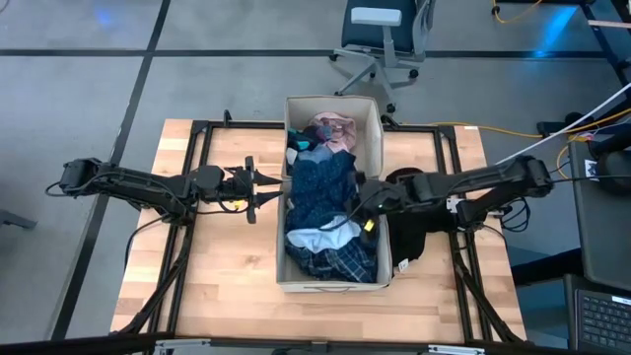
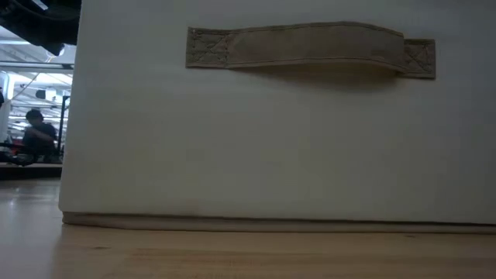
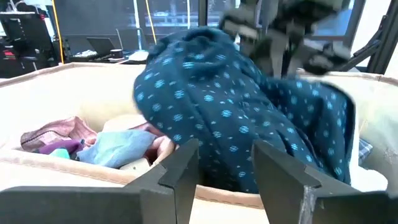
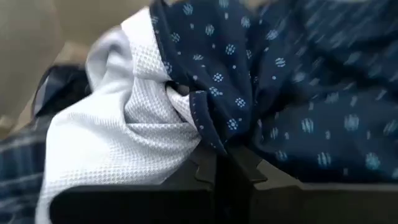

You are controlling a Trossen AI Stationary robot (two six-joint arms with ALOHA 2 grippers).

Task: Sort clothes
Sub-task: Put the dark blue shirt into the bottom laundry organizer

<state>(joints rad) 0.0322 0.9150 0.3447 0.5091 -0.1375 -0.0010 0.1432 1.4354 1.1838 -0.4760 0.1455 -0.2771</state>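
Beige rectangular fabric bin [image 1: 379, 133] at tabletop [image 1: 227, 286] centre, toward far edge, piled with clothes. Navy dotted fabric garment [image 1: 320, 187] heaped mid-bin, over white waffle-knit top [image 1: 314, 240]; blue-white plaid shirt [image 1: 340, 264] at bin's near end, pink shirt [image 1: 333, 126] at far end. Right gripper [image 1: 357, 210] inside bin, fingers pinched together on navy dotted garment. Left gripper [image 1: 268, 187] just outside bin's left wall, fingers apart, holding nothing. Black garment [image 1: 409, 242] on tabletop right of bin.
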